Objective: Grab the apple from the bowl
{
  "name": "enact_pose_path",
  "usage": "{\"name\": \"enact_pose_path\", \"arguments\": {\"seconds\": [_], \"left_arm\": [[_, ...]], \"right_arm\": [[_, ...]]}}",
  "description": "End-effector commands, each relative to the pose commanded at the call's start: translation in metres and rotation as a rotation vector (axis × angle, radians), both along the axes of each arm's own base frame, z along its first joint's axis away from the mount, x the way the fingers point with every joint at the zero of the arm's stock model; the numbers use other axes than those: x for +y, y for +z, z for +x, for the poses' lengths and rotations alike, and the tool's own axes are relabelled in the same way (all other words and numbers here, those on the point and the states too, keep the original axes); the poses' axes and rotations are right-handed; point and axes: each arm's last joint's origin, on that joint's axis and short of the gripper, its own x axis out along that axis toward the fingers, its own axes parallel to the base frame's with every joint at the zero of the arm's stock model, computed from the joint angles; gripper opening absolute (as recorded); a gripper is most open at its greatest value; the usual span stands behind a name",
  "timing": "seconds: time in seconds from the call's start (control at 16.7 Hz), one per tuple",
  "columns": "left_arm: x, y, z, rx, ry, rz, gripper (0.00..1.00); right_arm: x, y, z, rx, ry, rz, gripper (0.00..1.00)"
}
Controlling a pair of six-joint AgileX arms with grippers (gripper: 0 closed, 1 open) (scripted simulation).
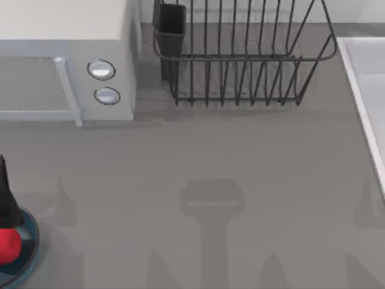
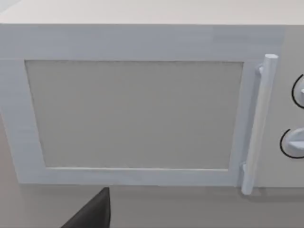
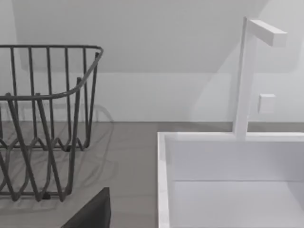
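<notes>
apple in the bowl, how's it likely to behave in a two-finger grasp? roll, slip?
The apple looks round and smooth, so it may slip or squirt from flat fingers unless pinched across its widest part. It sits in the shallow bowl at the table's left edge, so a nudge probably rolls it within the bowl. Likely rigid.

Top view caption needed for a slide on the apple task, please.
Red apple sits in the blue bowl at the table's left edge, microwave and wire dish rack behind.

A bright red apple (image 1: 8,246) in a glossy blue-teal bowl (image 1: 29,253); pale grey microwave (image 1: 66,60), dark wire rack (image 1: 240,54).
</notes>
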Motion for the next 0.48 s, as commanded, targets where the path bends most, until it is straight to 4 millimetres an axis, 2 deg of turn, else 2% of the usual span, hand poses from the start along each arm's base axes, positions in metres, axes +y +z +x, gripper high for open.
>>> {"name": "enact_pose_path", "arguments": {"seconds": [0.24, 0.48], "left_arm": [[0.000, 0.017, 0.013, 0.327, -0.004, 0.002, 1.00], [-0.001, 0.028, 0.041, 0.758, -0.009, 0.005, 1.00]], "right_arm": [[0.000, 0.000, 0.000, 0.000, 0.000, 0.000, 1.00], [0.000, 0.000, 0.000, 0.000, 0.000, 0.000, 1.00]]}}
